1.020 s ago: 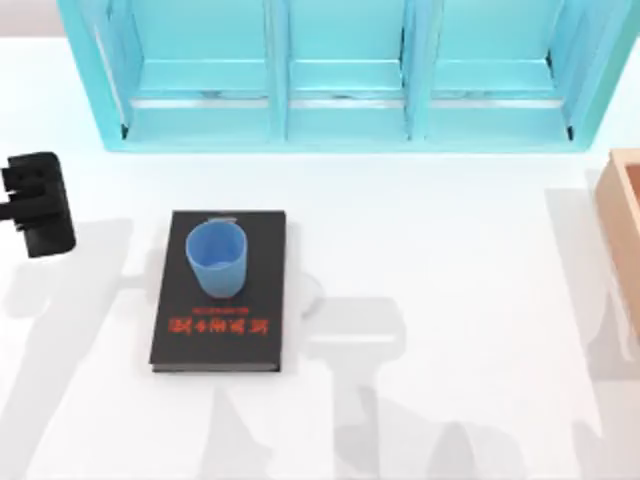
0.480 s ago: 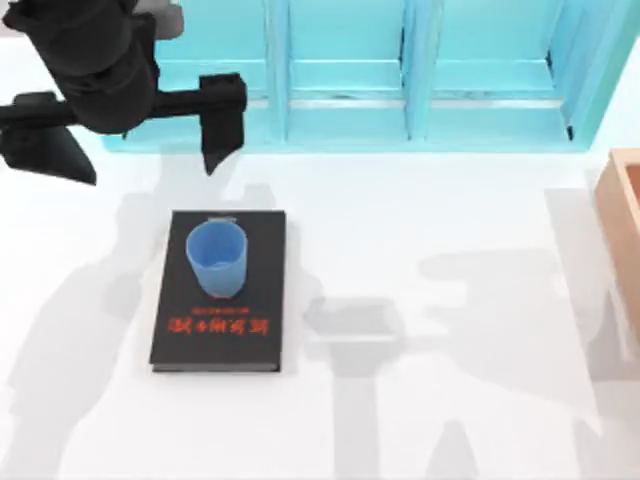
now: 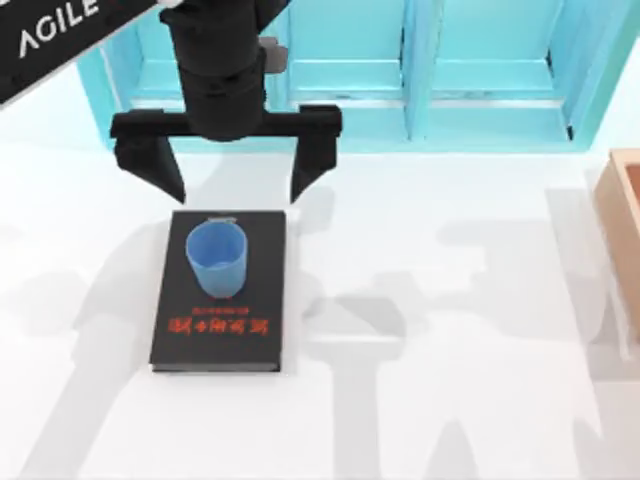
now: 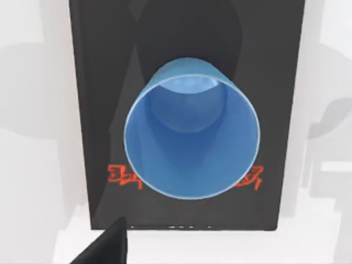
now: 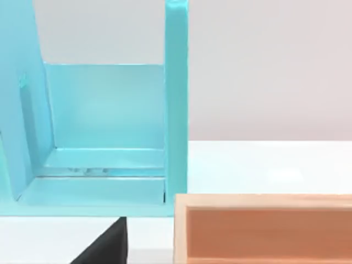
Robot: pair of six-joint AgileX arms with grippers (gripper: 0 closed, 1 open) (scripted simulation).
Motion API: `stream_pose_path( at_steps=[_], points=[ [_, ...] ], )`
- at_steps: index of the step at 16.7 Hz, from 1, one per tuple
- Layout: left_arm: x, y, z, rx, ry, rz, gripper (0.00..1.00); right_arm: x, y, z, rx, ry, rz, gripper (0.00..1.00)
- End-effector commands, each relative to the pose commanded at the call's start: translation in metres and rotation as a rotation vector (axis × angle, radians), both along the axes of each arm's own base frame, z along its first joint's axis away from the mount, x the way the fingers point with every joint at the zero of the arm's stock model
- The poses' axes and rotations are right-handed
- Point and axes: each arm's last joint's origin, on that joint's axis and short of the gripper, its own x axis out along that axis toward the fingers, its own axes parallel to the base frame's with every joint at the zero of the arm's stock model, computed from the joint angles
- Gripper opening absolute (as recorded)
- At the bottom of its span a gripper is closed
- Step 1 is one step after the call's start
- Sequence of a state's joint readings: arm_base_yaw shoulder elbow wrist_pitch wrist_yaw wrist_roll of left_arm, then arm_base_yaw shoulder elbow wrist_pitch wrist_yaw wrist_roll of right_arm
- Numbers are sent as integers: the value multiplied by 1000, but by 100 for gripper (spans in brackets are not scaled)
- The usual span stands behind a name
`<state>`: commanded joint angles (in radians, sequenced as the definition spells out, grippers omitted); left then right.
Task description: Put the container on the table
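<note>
One left gripper (image 3: 234, 180) fingers spread wide, hovering just behind container (image 3: 216, 258); tapered translucent blue cup (plain round rim) upright on matte black book (image 3: 219, 340); bare white table (image 3: 450, 400) all around book edges

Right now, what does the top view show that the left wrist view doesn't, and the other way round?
Top view alone: the left claw, open, above the book's far edge in front of the turquoise shelf unit, and the tan wooden box at the table's right edge. Left wrist view alone: straight down into the container. Both: the container upright on the black book, which lies on the white table.
</note>
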<state>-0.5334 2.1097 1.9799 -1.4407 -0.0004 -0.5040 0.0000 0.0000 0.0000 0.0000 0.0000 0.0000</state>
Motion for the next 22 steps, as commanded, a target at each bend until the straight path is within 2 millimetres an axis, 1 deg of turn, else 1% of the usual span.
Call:
stream_pose_path(
  at_steps=[4,6,9,13,15,16,20,22],
  points=[
    [1,2,0,0,-2,4,100,0,0,0,0,0,0,100],
    [1,1,-5,0,0,2,100,0,0,0,0,0,0,100],
    [3,0,-31,2,3,0,100,0,0,0,0,0,0,100],
    [3,-1,-80,-3,-6,0,100,0,0,0,0,0,0,100],
    [1,0,-96,-1,-1,0,100,0,0,0,0,0,0,100],
    [0,0,-99,0,0,0,100,0,0,0,0,0,0,100],
    [0,0,-100,0,0,0,100,0,0,0,0,0,0,100],
    [0,0,-100,0,0,0,85,0,0,0,0,0,0,100]
  ],
)
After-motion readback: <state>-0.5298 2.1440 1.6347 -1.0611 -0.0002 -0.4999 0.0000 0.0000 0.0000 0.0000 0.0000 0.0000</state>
